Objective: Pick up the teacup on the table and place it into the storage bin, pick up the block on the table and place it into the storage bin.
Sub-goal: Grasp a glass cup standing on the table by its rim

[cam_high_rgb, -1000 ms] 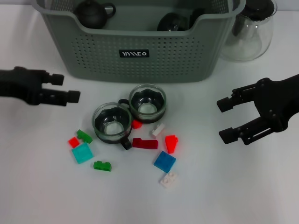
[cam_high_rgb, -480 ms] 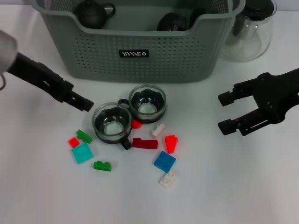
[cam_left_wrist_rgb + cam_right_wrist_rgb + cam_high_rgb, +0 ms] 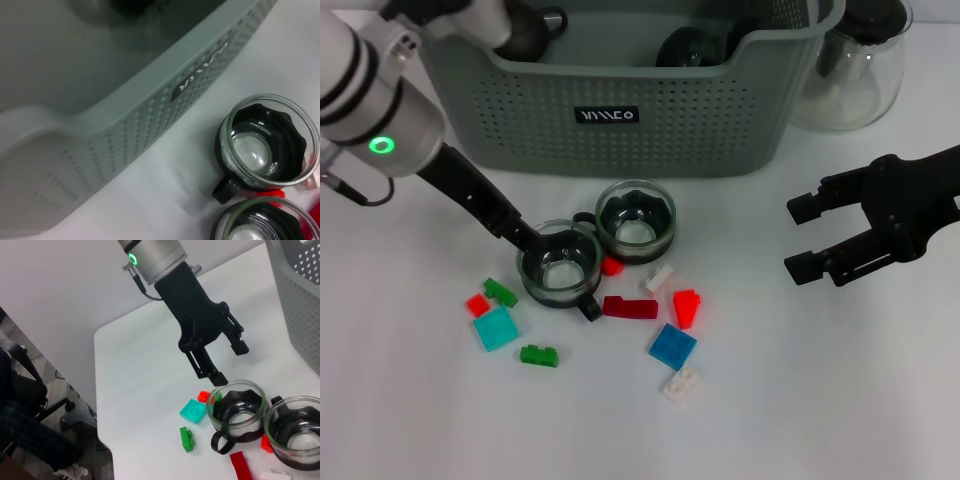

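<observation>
The nearer teacup [image 3: 560,265] sits on the desk [image 3: 840,400] right in front of the storage bin [image 3: 620,110], touching a second teacup [image 3: 636,220], with loose blocks around them. The left claw [image 3: 223,361] is right at its rim on the robot's left side, fingers spread, one tip just over the edge, so that arm's clearly closer. The right claw [image 3: 810,238] hangs released, well off to the right.
</observation>
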Robot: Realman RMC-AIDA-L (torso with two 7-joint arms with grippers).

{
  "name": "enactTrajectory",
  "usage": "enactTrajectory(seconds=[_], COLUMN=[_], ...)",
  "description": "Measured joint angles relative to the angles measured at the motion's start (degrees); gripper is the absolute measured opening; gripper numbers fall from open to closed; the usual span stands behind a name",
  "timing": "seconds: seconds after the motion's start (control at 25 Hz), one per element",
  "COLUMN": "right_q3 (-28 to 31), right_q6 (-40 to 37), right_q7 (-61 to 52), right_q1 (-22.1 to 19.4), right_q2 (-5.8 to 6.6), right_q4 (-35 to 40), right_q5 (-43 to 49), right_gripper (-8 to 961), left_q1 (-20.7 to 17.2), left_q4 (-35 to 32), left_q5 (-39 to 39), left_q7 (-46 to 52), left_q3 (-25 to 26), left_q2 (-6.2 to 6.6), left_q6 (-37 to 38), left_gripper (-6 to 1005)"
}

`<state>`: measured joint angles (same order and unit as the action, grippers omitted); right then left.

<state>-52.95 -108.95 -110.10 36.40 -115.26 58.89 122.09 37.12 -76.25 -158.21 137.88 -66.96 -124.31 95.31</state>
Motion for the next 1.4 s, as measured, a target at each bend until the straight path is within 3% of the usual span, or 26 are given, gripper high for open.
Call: enactTrajectory(seconds=[0.32, 0.96, 1.4], right_q3=[0.0, 0.2, 0.9], right_q6=[0.9, 2.1, 2.2], right_q7=[0.3, 0.6, 0.6], right_q1=[-0.2, -0.4, -0.2], right_q2=[-0.06, 0.04, 0.04], right_q4=[-0.3, -0.7, -0.6], right_q5=[0.6, 0.6, 0.6], right_gripper=[928, 928, 928], left_q1=[-0.1, 0.6, 1.5], left_q4=[3.8, 9.6, 11.9], left_q5=[-0.4, -0.2, -0.2], left_q7=[3.1, 3.7, 4.5], left_q3=[-6.5, -12.1, -12.0], left_q2=[-0.15, -0.2, -0.08], left_q6=[-4.7, -10.7, -12.8], left_gripper=[802, 679, 130])
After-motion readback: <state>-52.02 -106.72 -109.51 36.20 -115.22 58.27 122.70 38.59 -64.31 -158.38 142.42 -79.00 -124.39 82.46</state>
